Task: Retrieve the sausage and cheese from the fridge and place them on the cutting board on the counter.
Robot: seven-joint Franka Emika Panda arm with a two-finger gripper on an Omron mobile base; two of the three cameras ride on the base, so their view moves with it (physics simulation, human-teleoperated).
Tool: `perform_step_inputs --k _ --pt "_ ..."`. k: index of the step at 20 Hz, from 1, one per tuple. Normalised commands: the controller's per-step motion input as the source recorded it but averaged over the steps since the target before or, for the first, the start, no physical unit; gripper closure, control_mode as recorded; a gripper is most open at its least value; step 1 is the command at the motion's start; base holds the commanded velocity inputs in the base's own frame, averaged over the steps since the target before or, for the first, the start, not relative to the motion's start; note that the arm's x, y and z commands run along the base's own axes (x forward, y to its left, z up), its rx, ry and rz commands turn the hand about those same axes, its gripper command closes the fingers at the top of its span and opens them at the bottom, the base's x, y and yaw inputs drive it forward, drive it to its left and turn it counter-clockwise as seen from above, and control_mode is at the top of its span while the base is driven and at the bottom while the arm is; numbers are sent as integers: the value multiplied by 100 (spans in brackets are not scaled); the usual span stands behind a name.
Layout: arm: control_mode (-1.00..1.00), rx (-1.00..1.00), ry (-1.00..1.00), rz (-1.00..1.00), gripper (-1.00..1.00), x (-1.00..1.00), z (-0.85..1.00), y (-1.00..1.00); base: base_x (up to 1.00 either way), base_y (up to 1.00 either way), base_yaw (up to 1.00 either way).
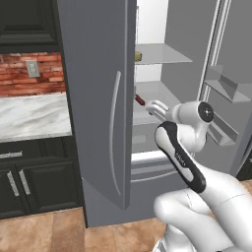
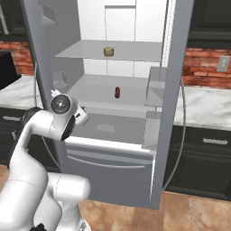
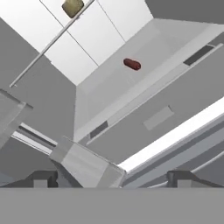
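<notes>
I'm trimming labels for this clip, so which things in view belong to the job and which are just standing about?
Job:
- sausage, on the middle shelf
- cheese, on the shelf above
- fridge, doors open
- counter
- gripper, jaws apart, short of the shelves

Standing about:
- wall outlet on the brick
- black cabinets

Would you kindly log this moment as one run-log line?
fridge: open | sausage: middle shelf | cheese: upper shelf | gripper: open, empty, short of sausage

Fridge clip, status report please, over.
Claw open, empty, aimed into the tall grey fridge. Dark red-brown sausage on middle shelf, pale tan cheese puck on shelf above. Path to sausage looks clear.
</notes>
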Motion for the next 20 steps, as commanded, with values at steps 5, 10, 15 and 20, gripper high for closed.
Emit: perform_step_inputs --k 5,10,15,20 --pt "-100 15 5 -7 -100 47 -22 0 0 0 0" --pt "-100 12 6 -7 -100 36 -19 8 0 0 0" --pt "-100 11 8 -2 -100 22 -12 15 0 0 0" --pt "-100 16 10 4 -100 1 -13 17 0 0 0"
